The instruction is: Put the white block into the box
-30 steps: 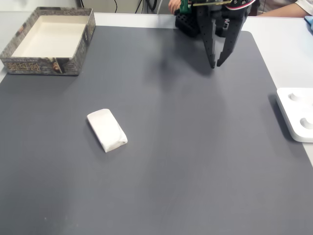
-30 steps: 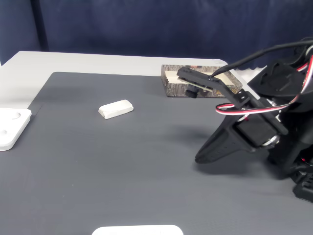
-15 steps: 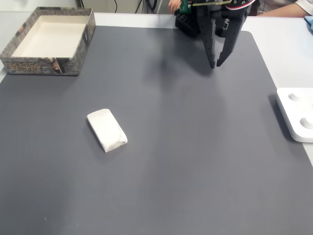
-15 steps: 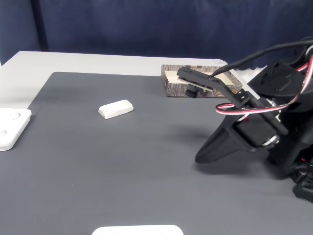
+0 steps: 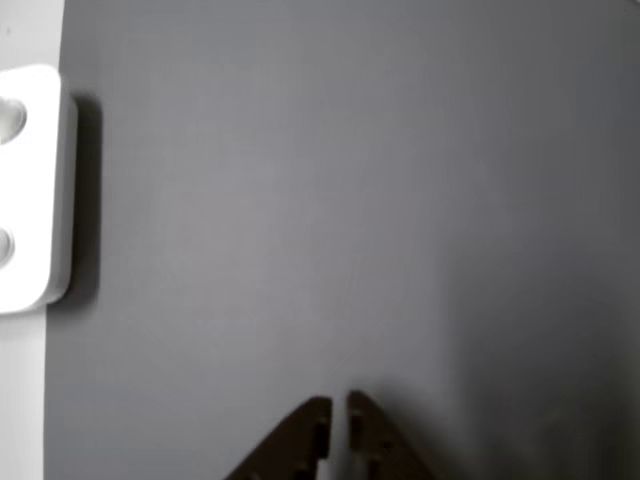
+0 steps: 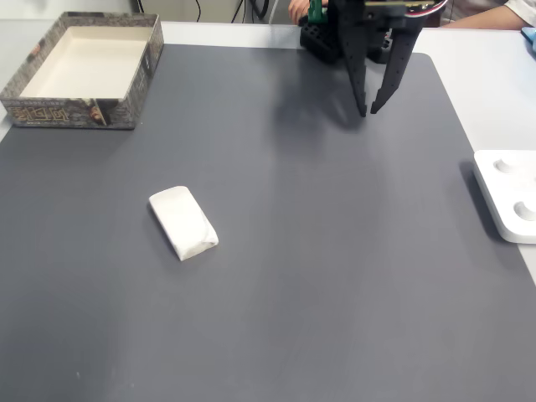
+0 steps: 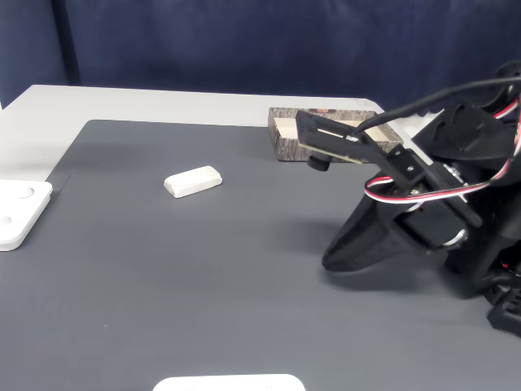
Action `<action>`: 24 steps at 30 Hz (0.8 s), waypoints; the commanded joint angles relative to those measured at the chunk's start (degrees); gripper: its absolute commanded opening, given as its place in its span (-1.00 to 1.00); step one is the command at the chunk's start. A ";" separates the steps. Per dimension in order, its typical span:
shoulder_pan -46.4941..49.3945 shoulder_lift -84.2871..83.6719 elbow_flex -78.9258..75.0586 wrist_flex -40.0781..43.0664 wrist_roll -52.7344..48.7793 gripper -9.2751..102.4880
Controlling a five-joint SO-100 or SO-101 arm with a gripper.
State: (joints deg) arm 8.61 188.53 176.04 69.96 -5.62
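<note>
Fixed view from above, left to right. Rectangular cardboard box (image 6: 84, 67), cream inside, patterned outer walls, at far left corner, partly off dark grey mat (image 6: 318, 276). Small white oblong block (image 6: 183, 222) lying flat on mat, left of centre, lying at a slant, well apart from box and hand. Black two-finger hand (image 6: 367, 110) at top right of centre, tips pointing down, narrow gap between them, shut, grasping nothing. Flat white plate with round knobs (image 6: 507, 197) at right edge, on pale counter (image 6: 490, 79).

Black plastic arm (image 7: 423, 220) – red-white-black servo cables, green board, tapered gripper (image 6: 367, 107) fingers.
</note>
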 commanded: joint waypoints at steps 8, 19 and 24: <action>1.49 1.93 0.70 0.00 2.99 -0.86; 7.29 -8.70 -11.07 0.62 10.11 -0.86; 9.58 -23.73 -22.41 0.09 12.22 -0.86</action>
State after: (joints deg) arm 16.26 173.14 163.39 69.96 4.75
